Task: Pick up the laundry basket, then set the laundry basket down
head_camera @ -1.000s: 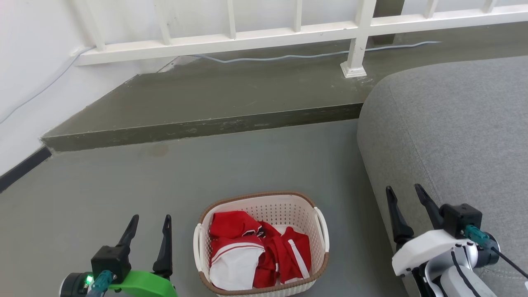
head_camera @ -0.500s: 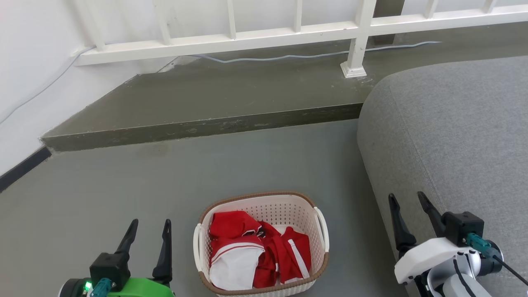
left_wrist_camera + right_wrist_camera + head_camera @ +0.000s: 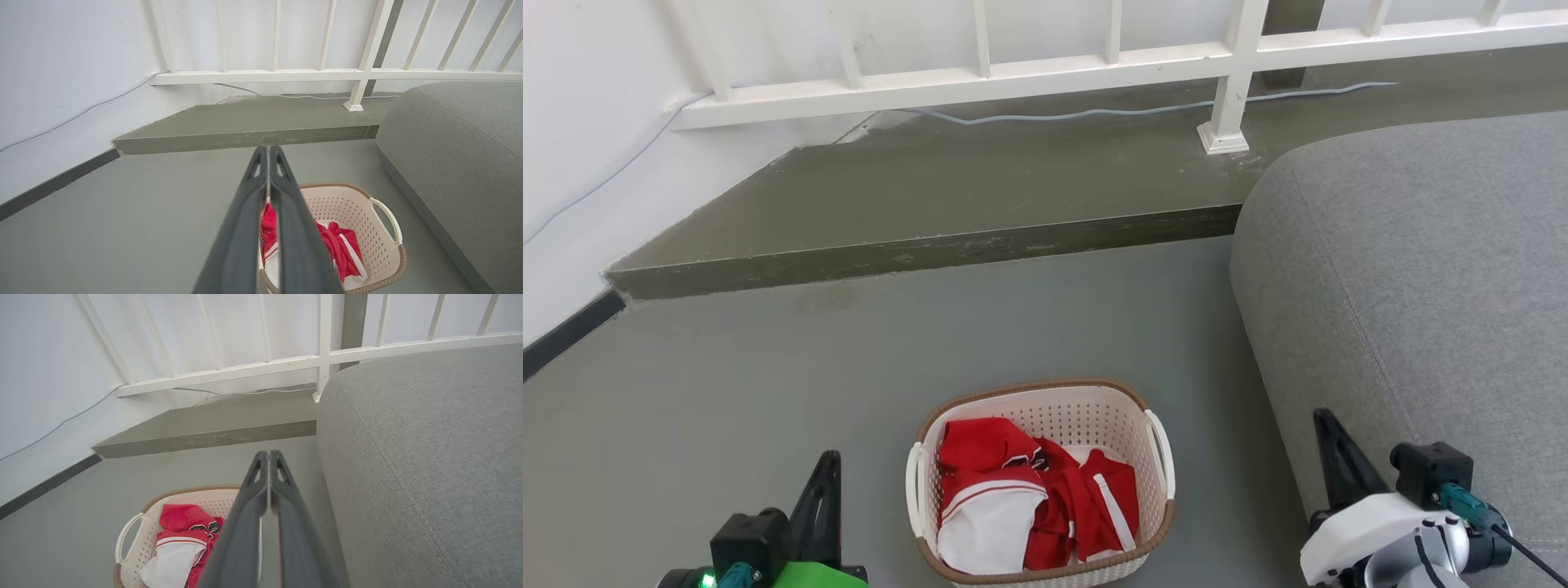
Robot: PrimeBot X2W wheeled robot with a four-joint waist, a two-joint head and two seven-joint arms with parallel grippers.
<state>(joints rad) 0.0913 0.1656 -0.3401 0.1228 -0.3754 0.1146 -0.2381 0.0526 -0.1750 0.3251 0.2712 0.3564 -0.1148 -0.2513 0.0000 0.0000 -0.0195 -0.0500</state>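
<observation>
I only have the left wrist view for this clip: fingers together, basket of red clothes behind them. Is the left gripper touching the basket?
Observer: No. In the head view the left gripper stands off to the left of the laundry basket, apart from its left handle.
Operator: And the other arm?
Observer: The right gripper is on the basket's right, close beside the grey sofa and apart from the basket. The right wrist view shows its fingers pressed together, holding nothing.

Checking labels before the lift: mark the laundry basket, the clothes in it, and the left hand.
laundry basket point(image 3: 1058, 415), head view, on the perforated back wall inside.
clothes point(image 3: 988, 445), head view, on the red fabric topping the pile.
left hand point(image 3: 269, 150), left wrist view, at the closed fingertips.
</observation>
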